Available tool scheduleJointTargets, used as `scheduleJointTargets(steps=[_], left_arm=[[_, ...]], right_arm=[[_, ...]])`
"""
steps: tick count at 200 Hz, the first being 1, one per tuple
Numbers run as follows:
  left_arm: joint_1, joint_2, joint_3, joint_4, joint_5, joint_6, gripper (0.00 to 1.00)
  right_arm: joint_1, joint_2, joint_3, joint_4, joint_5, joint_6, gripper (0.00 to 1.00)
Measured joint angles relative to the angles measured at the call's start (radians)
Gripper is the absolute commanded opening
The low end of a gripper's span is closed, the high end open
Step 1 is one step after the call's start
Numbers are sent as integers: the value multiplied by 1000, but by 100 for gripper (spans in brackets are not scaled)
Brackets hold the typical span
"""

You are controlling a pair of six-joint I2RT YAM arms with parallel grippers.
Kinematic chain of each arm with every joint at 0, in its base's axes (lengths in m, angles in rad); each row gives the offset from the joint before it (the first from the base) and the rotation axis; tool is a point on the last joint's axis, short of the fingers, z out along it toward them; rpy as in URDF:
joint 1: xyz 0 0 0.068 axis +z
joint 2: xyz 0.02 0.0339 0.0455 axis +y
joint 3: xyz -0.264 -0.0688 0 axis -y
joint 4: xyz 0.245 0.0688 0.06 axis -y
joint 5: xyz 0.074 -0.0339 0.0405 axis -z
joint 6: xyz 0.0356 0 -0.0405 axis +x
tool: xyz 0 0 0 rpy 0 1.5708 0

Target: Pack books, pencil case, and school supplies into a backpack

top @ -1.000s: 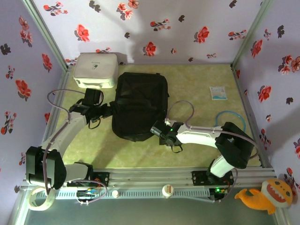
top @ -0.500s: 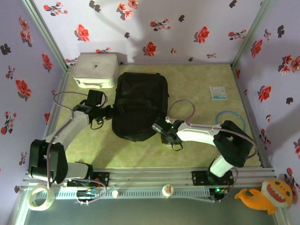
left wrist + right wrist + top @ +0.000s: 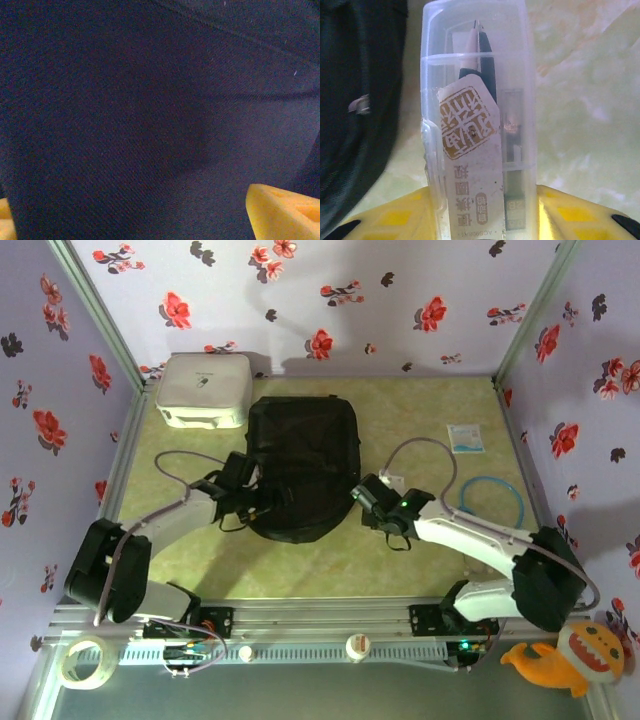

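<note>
Both engaged: right end effector (image 3: 485, 222) pinches pencil case (image 3: 477, 100) beside backpack (image 3: 355, 100); left end effector (image 3: 145, 217) spread against it.

Left arm: the left gripper (image 3: 262, 498) has left its spot off the left side of the backpack (image 3: 305, 455). It has moved away from the worktop's left edge, toward the middle and a little toward the near edge. It now sits over the bag's near-left part. Its elbow has shifted slightly in from the near-left corner, and the cable loop has flattened.

Right arm: the right gripper (image 3: 366, 490) has moved back from the near edge, from below the bag's near-right corner to beside its right side, with the pencil case (image 3: 480, 125) clamped. Its elbow has swung out to the near-right corner, uncovering the whole blue ring (image 3: 491, 478).
</note>
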Motion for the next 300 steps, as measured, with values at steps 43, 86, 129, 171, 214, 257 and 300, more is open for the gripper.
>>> scheduleJointTargets(steps=[43, 86, 129, 171, 214, 257, 300], left_arm=[[-211, 85, 1, 183, -26, -147, 85], [-318, 137, 55, 245, -60, -219, 87], [-262, -13, 62, 135, -108, -206, 91], [-140, -97, 164, 98, -35, -144, 91], [-96, 8, 307, 125, 119, -101, 82], [-86, 143, 376, 138, 197, -89, 65], [-85, 220, 411, 156, 238, -93, 52]], right_arm=[[-58, -74, 14, -13, -19, -75, 45], [-93, -100, 32, 14, -115, -157, 45], [-126, -82, 61, 77, -246, -245, 45], [-146, -17, 81, 187, -369, -329, 44], [-153, 50, 125, 267, -454, -383, 43], [-156, 88, 157, 310, -495, -406, 43], [-156, 104, 162, 327, -527, -408, 43]])
